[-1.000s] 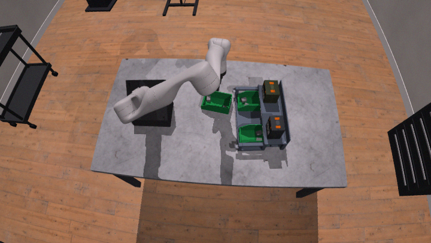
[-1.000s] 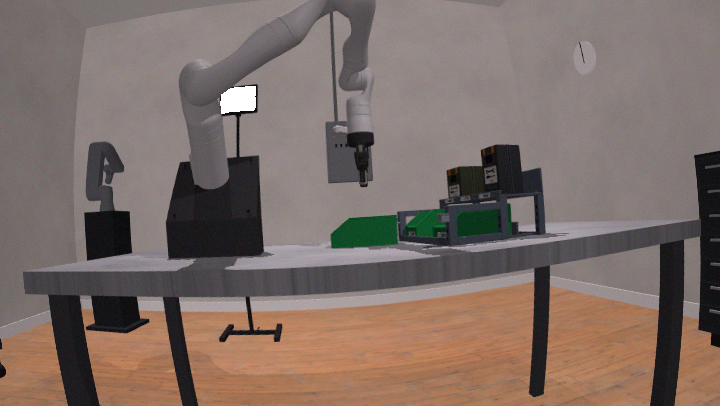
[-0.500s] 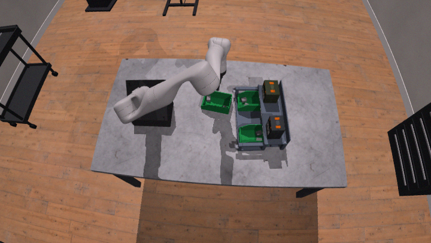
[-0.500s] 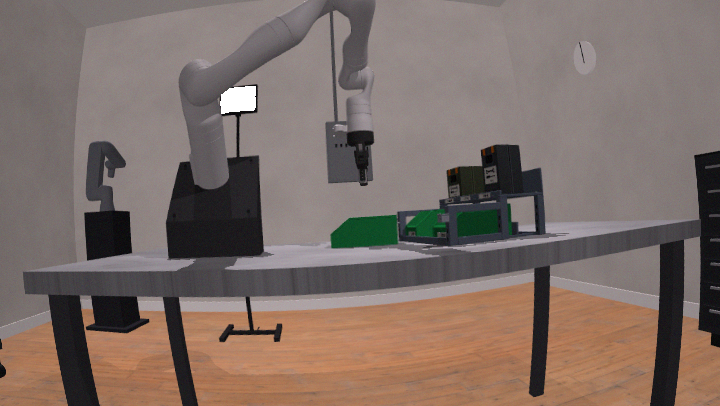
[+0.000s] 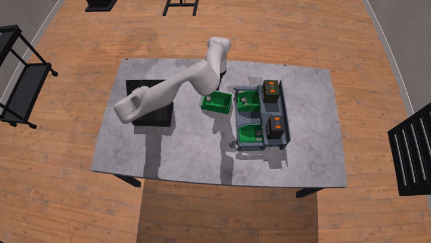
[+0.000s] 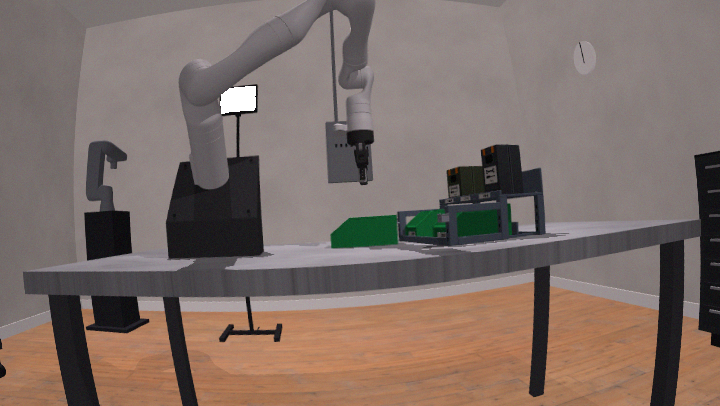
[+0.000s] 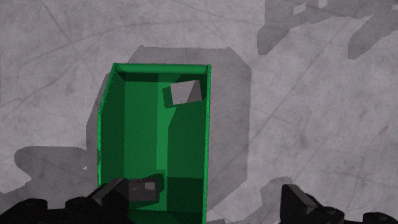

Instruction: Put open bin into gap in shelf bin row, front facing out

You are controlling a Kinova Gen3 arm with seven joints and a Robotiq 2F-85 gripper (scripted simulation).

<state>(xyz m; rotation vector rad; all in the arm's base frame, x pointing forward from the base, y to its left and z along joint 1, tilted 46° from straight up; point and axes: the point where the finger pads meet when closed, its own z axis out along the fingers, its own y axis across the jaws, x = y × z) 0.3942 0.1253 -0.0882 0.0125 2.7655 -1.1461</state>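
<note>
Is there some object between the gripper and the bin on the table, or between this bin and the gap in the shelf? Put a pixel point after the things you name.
Nothing visible stands between the open gripper (image 6: 363,182) and the bin (image 5: 218,104) (image 6: 365,232) (image 7: 142,120), or before the gap (image 5: 248,118); only the shelf's front lip and low upper board may hinder entry.

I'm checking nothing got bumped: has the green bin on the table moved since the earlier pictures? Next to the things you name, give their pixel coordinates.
No, the green bin (image 5: 221,110) (image 6: 365,231) (image 7: 145,120) keeps the same place beside the shelf (image 5: 248,148) (image 6: 503,216).
</note>
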